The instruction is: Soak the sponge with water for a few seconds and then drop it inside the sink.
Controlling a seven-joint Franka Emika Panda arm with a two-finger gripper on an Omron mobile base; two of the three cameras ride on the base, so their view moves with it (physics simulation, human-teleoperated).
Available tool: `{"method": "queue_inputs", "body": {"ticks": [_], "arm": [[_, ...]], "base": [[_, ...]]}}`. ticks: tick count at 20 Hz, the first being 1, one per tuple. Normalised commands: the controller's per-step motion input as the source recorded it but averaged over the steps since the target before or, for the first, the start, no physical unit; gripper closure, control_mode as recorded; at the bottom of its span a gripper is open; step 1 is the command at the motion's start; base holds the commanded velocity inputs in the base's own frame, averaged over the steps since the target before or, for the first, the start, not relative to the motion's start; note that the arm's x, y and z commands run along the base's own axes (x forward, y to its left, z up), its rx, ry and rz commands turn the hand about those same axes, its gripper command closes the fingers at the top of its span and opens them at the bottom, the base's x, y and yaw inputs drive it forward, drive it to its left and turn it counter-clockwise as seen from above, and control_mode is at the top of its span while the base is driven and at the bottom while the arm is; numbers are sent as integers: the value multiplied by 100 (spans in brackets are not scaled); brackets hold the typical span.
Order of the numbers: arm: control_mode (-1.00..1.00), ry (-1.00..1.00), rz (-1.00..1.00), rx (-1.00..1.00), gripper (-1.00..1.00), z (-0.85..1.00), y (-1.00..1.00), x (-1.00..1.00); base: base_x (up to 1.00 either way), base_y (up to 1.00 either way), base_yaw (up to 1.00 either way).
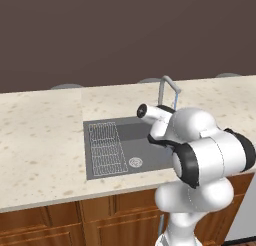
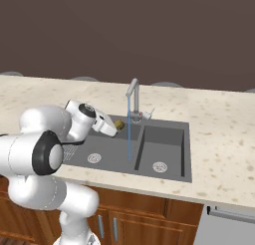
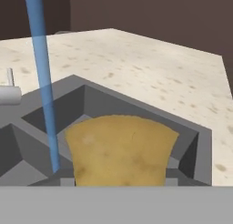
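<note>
The mustard-yellow sponge [image 2: 119, 124] hangs over the left basin of the dark grey sink [image 2: 167, 133], with my gripper [image 2: 116, 125] shut on it. In the hand view the sponge [image 3: 120, 150] looms large at the bottom and hides the fingertips. The water [image 2: 129, 134] falls as a thin blue stream from the grey gooseneck faucet [image 2: 133, 95] into the sink. The sponge sits just beside the stream, a narrow gap apart. In the hand view the water [image 3: 43, 82] runs down just left of the sponge.
A ribbed drainboard [image 1: 106, 147] fills the sink's left end [image 1: 127, 135], with a round silver drain [image 1: 135, 162] beside it. Speckled beige counter [image 1: 40, 140] surrounds the sink. My white arm [image 1: 205, 155] blocks the right part of the left base view.
</note>
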Motion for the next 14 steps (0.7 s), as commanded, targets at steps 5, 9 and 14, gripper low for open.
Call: {"method": "queue_inputs", "body": {"ticks": [5, 9, 14], "arm": [[-100, 0, -3, 0, 100, 0, -2, 0], [-100, 0, -4, 0, 100, 0, -11, 0], [-100, 0, -3, 0, 100, 0, -12, 0]], "base": [[0, 0, 0], [0, 0, 0], [0, 0, 0]]}}
